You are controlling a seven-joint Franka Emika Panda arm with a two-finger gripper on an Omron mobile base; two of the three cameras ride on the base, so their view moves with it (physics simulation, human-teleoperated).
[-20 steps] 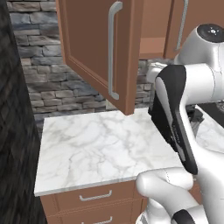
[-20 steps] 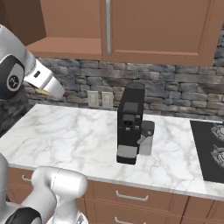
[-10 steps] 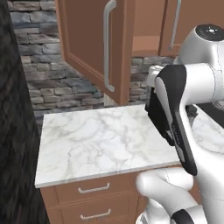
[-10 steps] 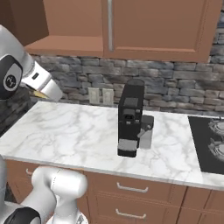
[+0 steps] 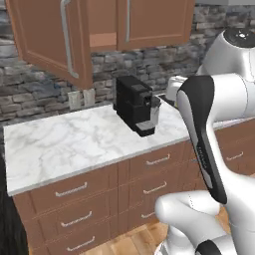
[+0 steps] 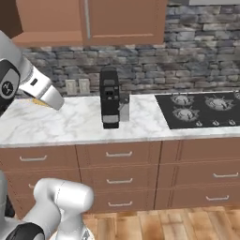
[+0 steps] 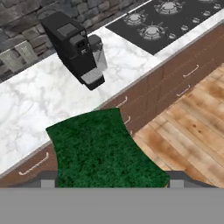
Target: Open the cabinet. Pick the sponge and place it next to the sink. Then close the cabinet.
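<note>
My gripper (image 7: pixel 111 183) is shut on the sponge (image 7: pixel 103 148), which shows as a dark green rough face with a thin yellow edge, held between the two fingertips (image 7: pixel 48 183). In the right base view a yellow sliver of the sponge (image 6: pixel 39 101) peeks out behind my hand, above the marble counter (image 6: pixel 56 126). The brown wall cabinet (image 5: pixel 144 22) has its left door (image 5: pixel 47 37) swung open, silver bar handle facing out. The same cabinet (image 6: pixel 122 21) sits at the top of the right base view. The sink is out of view.
A black coffee machine (image 5: pixel 135 104) (image 6: pixel 110 96) (image 7: pixel 74 48) stands on the counter below the cabinet. A black hob (image 6: pixel 201 108) (image 7: pixel 162 17) lies to its right. Drawer units (image 6: pixel 119 173) run under the counter, above a wooden floor (image 7: pixel 192 127).
Both base views have shifted, so the base has driven back and to the right: the coffee machine has come into the left view and the hob more fully into the right one. The cabinet door stays open.
</note>
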